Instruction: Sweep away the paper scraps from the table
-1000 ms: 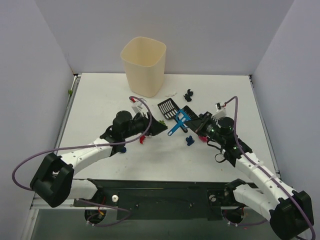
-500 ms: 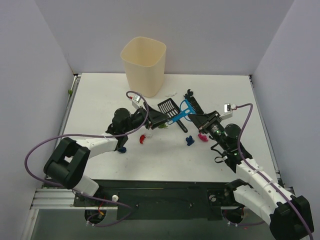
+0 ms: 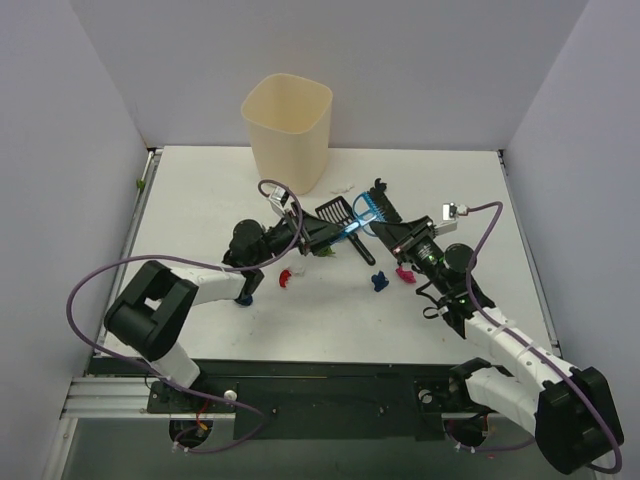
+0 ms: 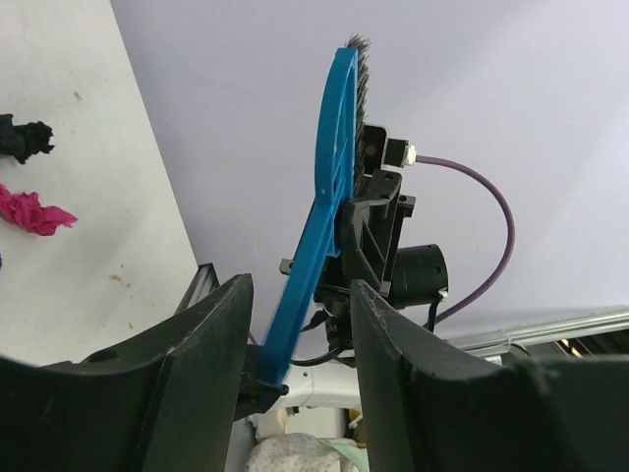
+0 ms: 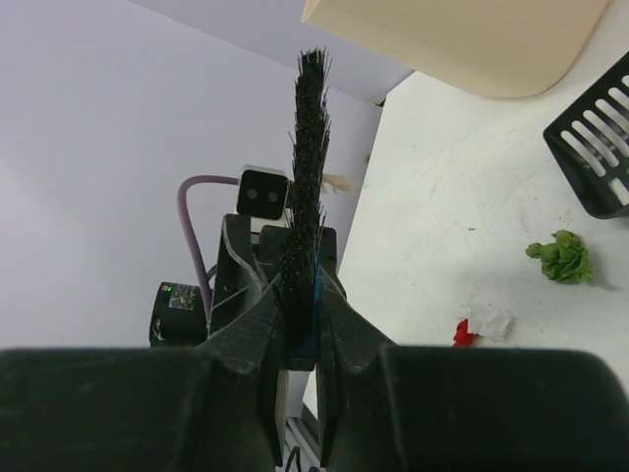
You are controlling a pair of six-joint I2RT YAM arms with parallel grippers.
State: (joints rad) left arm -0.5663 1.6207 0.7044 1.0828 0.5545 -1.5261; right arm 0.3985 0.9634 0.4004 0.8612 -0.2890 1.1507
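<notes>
My right gripper [image 3: 388,228] is shut on the head of the small blue brush [image 3: 366,214], bristles and blue back pinched between its fingers [image 5: 257,315]. The brush [image 4: 329,177] is held above the table [image 3: 200,200], its handle pointing into my left gripper [image 4: 300,295]. That gripper's jaws stand apart around the handle's end, which lies close to the left finger. Paper scraps lie below: red [image 3: 285,277], green [image 3: 322,250], blue [image 3: 378,280], magenta [image 3: 405,272]. The black slotted scoop [image 3: 335,212] lies flat behind the grippers.
A cream bin [image 3: 287,130] stands at the back, left of centre. A black scrap [image 3: 378,185] lies beyond the brush, and another blue scrap [image 3: 243,298] lies under the left forearm. Pale walls close in the left, right and back sides.
The right gripper has raised the brush a little higher above the table. The left gripper has moved right, up to the handle's end, and its jaws have narrowed a little.
</notes>
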